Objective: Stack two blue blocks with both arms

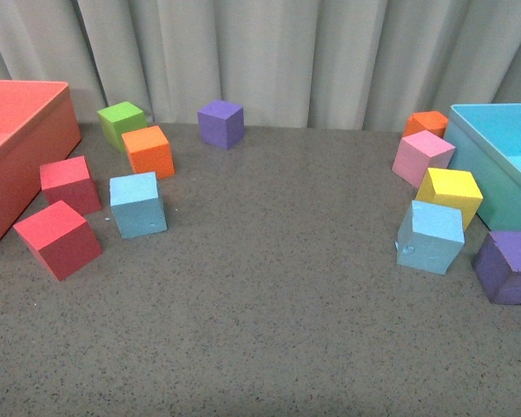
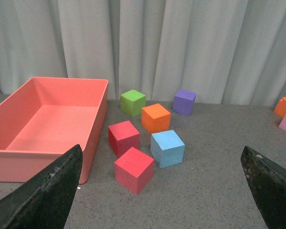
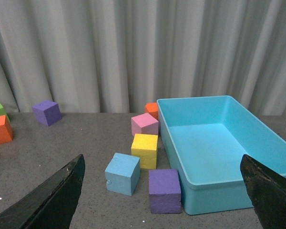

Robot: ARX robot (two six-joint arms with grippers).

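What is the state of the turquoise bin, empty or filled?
Empty. In the right wrist view the bin shows a bare floor, with no cube inside.

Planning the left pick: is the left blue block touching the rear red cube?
Apart. The left wrist view shows bare table between the blue block and that red cube; the front view agrees.

Black, scuffed, wedge-shaped jaws

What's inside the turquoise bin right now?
Nothing visible: the turquoise bin shows only bare floor in the right wrist view. Its near wall hides a strip of floor behind it.
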